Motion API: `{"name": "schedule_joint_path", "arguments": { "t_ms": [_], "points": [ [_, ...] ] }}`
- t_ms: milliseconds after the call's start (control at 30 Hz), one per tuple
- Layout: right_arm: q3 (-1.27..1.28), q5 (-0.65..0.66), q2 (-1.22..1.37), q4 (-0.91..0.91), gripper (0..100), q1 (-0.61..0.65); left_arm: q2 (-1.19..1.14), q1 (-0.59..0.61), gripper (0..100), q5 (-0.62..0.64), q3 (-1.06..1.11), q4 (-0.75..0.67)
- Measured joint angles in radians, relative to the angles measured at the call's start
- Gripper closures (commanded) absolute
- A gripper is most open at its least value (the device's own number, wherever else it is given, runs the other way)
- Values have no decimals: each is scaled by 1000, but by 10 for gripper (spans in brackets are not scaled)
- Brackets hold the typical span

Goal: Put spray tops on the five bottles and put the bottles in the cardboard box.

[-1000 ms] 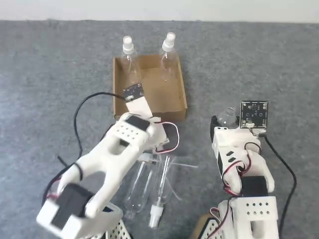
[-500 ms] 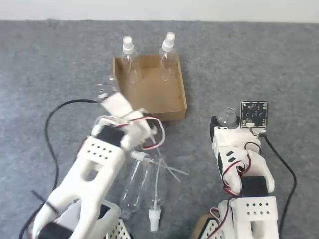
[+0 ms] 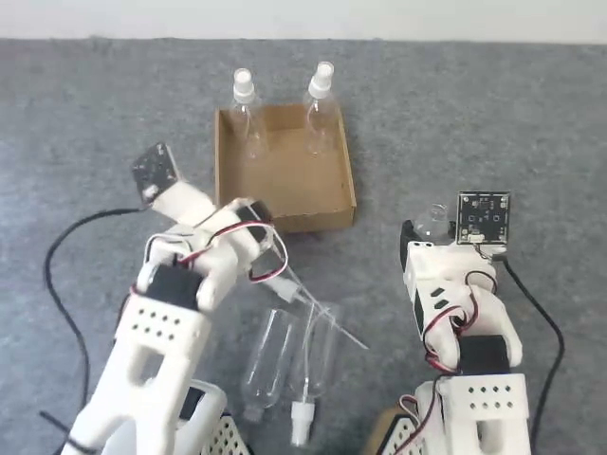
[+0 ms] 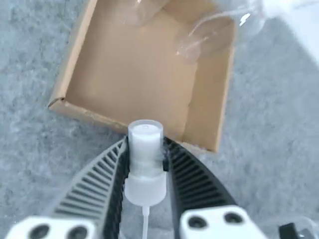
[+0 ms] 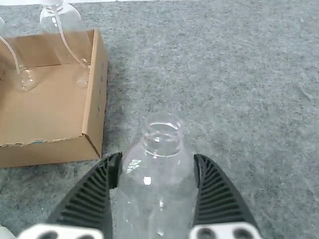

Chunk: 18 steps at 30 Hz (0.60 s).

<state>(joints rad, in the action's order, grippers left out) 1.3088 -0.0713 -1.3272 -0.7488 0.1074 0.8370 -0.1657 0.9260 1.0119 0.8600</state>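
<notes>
Grey carpet covers the table in the high view, with a pale strip of wall along the top edge. The cardboard box (image 3: 334,204) sits at upper centre. Two capped bottles (image 3: 245,114) stand against its far wall. The left claw (image 3: 254,226) is at centre left, by the box's near left corner, and from it the thin tube of a spray top (image 3: 327,311) slants toward lower centre. Two open bottles (image 3: 266,358) lie side by side at lower centre, and a loose spray top (image 3: 303,420) lies at their necks. At centre right the right claw (image 3: 432,224) grips an upright uncapped bottle (image 3: 434,216).

From the left wrist, the left claw (image 4: 144,144) is narrowed tight on the white spray top (image 4: 145,167), whose cap points toward the box (image 4: 209,99). The two capped bottles (image 4: 214,30) show at the box's far side.

From the right wrist, the right claw (image 5: 157,162) clamps the clear uncapped bottle (image 5: 157,179) just under its open neck. The bottle stands on the carpet, apart from the box (image 5: 95,84), which again holds the capped bottles (image 5: 62,22).
</notes>
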Motion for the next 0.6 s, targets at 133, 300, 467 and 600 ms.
{"name": "schedule_joint_path", "arguments": {
  "t_ms": [133, 300, 467, 600],
  "points": [
    [0, 0, 0, 0, 993, 0, 121, 2, 988, -3, 58, -26],
    [0, 0, 0, 0, 993, 0, 288, 2, 988, -18, 117, -28],
    [0, 0, 0, 0, 993, 0, 450, 2, 988, -23, 167, -28],
    [0, 0, 0, 0, 993, 0, 574, 54, 988, -25, 203, -37]
  ]
}}
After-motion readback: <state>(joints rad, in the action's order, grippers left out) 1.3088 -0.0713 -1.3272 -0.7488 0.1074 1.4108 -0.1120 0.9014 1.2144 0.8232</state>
